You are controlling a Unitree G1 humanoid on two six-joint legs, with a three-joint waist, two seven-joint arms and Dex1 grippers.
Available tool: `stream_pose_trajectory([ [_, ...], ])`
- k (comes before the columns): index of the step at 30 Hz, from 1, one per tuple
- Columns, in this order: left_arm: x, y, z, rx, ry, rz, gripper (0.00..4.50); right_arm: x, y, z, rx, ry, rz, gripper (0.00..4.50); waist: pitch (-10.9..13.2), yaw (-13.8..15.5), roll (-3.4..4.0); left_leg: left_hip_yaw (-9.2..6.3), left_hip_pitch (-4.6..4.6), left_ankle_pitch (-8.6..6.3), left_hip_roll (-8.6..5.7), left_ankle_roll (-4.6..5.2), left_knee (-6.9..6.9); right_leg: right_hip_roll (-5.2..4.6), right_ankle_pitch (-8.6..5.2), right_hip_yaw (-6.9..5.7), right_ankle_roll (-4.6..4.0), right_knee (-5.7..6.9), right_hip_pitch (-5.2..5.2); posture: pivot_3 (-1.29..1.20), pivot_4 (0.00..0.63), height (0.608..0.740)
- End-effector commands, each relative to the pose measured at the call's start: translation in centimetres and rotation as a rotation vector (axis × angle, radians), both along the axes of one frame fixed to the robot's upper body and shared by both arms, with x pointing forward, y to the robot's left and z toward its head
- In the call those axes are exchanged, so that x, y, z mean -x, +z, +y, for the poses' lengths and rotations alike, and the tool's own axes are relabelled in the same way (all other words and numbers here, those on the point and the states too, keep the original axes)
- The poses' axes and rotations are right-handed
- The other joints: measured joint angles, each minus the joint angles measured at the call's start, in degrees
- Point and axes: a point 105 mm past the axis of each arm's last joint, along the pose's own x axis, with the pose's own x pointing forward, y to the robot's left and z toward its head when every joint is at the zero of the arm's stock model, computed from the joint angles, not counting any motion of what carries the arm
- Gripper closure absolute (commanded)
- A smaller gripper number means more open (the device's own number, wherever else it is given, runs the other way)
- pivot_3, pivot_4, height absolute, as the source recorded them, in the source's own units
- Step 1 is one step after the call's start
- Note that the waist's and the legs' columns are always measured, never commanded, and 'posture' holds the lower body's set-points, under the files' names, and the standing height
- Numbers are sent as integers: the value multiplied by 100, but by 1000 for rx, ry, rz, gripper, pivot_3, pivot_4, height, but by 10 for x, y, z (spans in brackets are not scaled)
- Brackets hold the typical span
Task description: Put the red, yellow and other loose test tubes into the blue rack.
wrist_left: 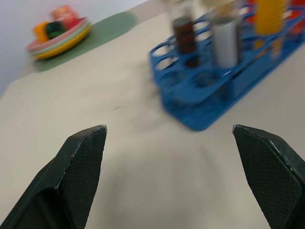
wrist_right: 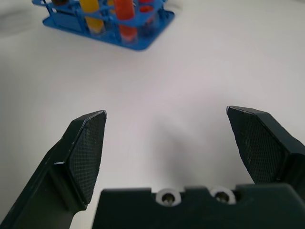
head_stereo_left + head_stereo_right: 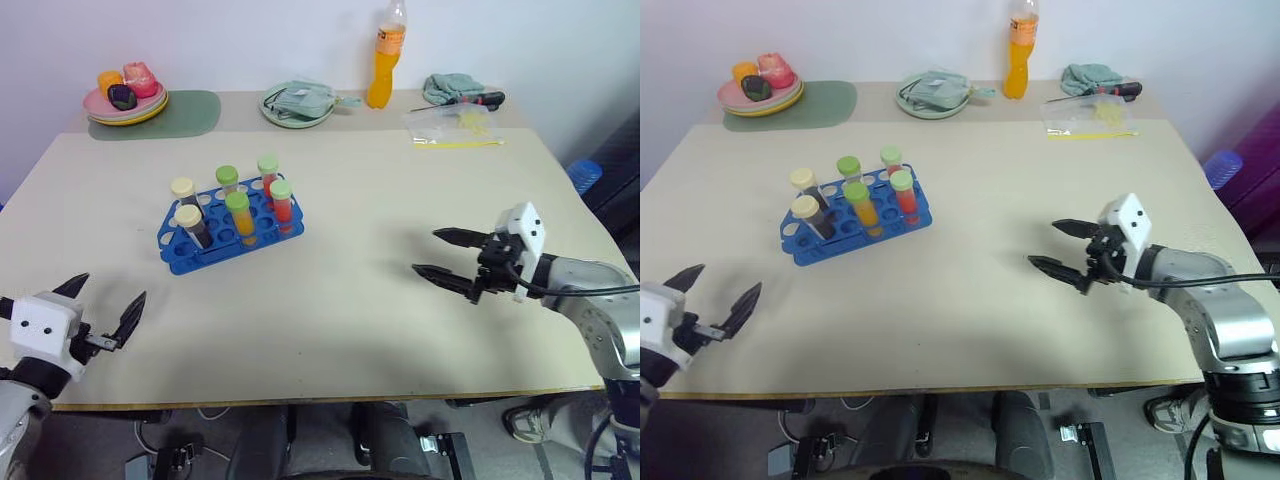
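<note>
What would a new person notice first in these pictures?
Probably the blue rack left of the table's middle, with six capped tubes standing in it. Next, the two open grippers, left and right, both empty near the table's front edge, and the orange bottle at the back.

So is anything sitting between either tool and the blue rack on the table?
Nothing visible does. Bare tabletop lies between the left tool and the blue rack, and between the right tool and the rack. Both tools are open and empty; six tubes stand in the rack.
</note>
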Motion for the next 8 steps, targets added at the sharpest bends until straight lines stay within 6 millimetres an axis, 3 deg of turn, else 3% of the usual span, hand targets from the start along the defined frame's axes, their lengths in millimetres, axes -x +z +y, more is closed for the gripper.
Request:
stream_pose_trajectory([
  [1, -5, 10, -4, -1, -40, -20, 151, 0, 7, -12, 19, -17, -47, 0, 0, -15, 0, 2, -1, 0, 2, 0, -2, 3, -1, 1, 1, 0, -5, 0, 150, 740],
  [8, -12, 3, -17, 33, -57, -22, 151, -3, 5, -8, 7, -4, -53, 0, 0, -32, 1, 8, -3, -3, 4, 6, -10, 12, -2, 6, 7, 3, -11, 0, 150, 740],
])
